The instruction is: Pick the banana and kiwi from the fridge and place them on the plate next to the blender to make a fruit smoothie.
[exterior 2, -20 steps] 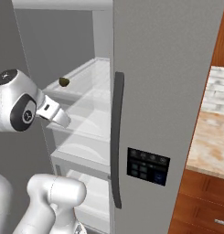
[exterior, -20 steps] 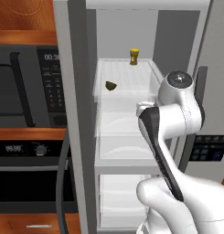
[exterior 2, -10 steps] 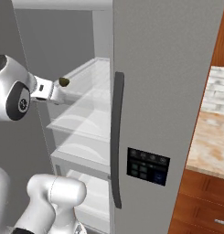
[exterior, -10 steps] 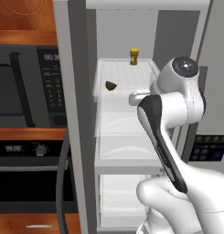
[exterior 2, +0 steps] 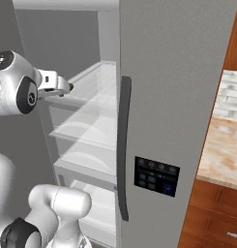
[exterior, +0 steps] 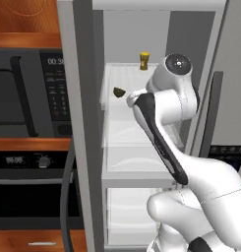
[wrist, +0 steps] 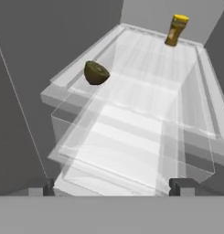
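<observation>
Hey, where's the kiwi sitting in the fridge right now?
The kiwi sits at the front left of the top shelf; the yellow jar stands at the back.

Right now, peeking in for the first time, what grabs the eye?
The big white robot arm reaching into the open grey fridge. On the top clear shelf sits a small dark brown fruit near the front edge, with a little yellow jar at the back.

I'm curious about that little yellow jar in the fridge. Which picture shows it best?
The hand view: the yellow jar stands upright and unblocked at the far end of the top shelf. The left base view shows it smaller, beside the arm. I cannot make it out in the right base view.
</observation>
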